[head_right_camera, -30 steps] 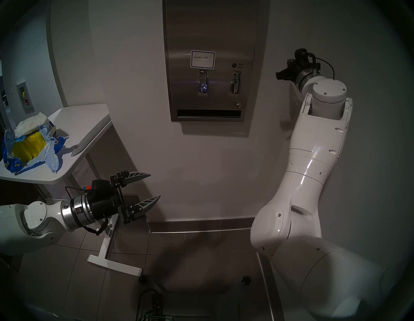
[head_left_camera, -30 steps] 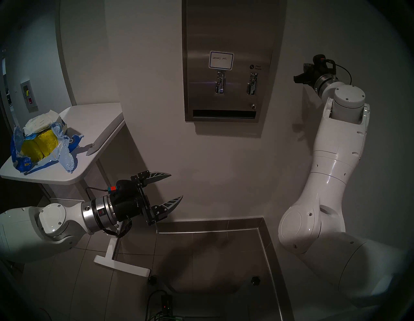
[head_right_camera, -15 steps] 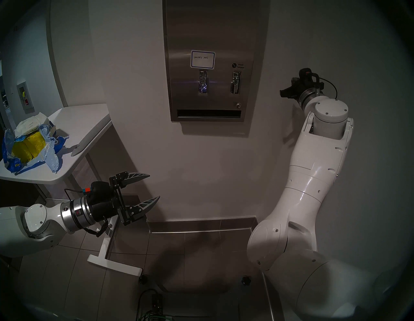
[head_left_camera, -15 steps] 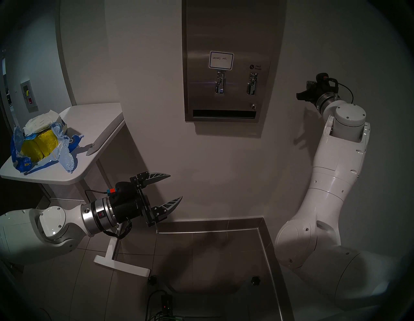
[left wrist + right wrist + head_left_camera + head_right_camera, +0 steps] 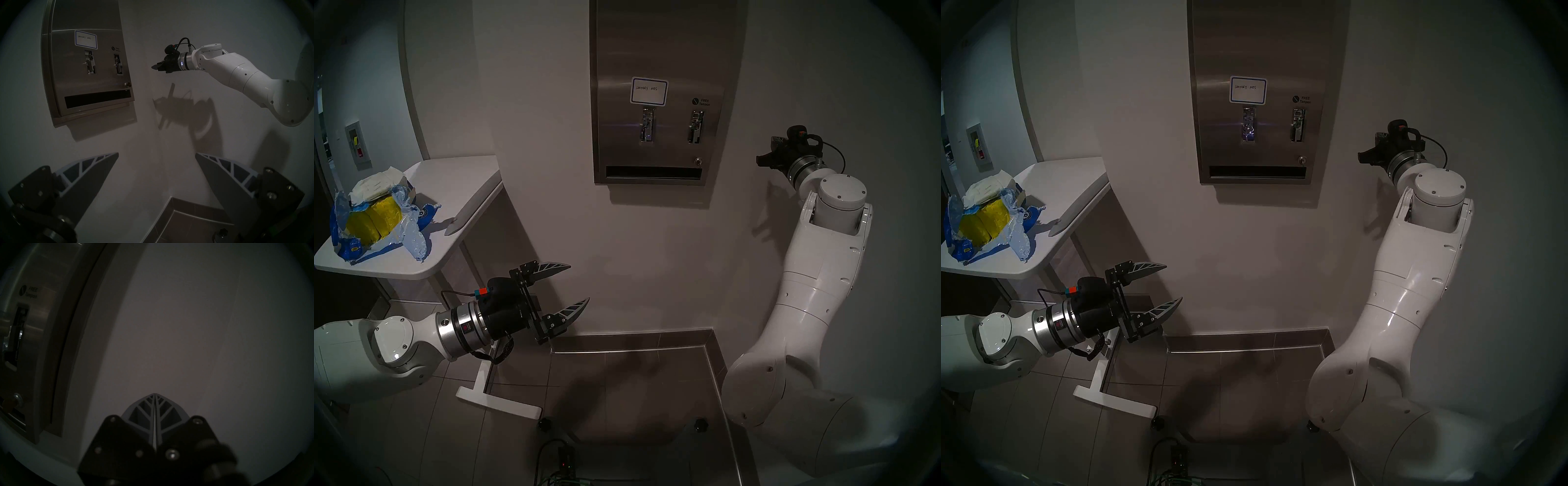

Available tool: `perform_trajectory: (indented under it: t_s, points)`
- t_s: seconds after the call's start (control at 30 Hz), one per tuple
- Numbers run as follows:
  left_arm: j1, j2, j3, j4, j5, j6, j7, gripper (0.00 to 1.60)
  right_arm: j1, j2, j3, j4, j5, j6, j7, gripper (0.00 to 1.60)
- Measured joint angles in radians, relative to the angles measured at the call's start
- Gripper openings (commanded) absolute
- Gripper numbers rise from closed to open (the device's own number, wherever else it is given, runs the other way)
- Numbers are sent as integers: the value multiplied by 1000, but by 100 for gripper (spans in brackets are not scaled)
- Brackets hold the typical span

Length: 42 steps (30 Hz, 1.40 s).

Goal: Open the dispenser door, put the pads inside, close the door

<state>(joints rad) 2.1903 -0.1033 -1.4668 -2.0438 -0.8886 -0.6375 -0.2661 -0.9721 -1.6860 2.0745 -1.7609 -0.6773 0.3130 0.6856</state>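
The dispenser door (image 5: 656,61) is a brushed-steel panel on the wall and it is closed; it also shows in the other head view (image 5: 1260,51), the left wrist view (image 5: 88,67) and the right wrist view (image 5: 34,338). The plain white pads (image 5: 376,185) (image 5: 985,190) lie on top of the blue plastic pack on the side table. My left gripper (image 5: 580,281) (image 5: 1174,281) (image 5: 156,153) is open and empty, low and left of the dispenser. My right gripper (image 5: 757,159) (image 5: 1360,156) (image 5: 152,67) (image 5: 154,393) is shut and empty, near the wall right of the door at lock height.
A white side table (image 5: 456,183) stands at the left, with yellow bundles (image 5: 373,217) in torn blue plastic on it. Its white foot (image 5: 499,404) lies on the tiled floor. A dark tile baseboard (image 5: 633,339) runs along the wall. Cables (image 5: 565,465) sit at the bottom.
My right arm has moved down the wall, its shut gripper dropping from label height to lock height. My left gripper has barely shifted. The door has stayed closed.
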Motion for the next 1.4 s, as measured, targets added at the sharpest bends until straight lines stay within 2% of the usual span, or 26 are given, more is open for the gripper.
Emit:
perform_trajectory:
  t_s: [0.6,0.83,1.0,1.13,1.4]
  points:
    - [35,0,-22,-3,21,-31,41,160,-72,-39,14,-105,23,0,58,0]
    - [33,0,-67,35,13,-33,92,160,-92,-55,21,-156,31,0,80,0]
    - [28,0,-112,80,5,-16,134,160,-109,-69,26,-195,37,1,97,0]
    - [27,0,-144,105,0,28,161,160,-123,-80,30,-225,40,3,110,0]
    - [35,-1,-189,99,-9,108,184,160,-146,-100,35,-268,42,25,132,0]
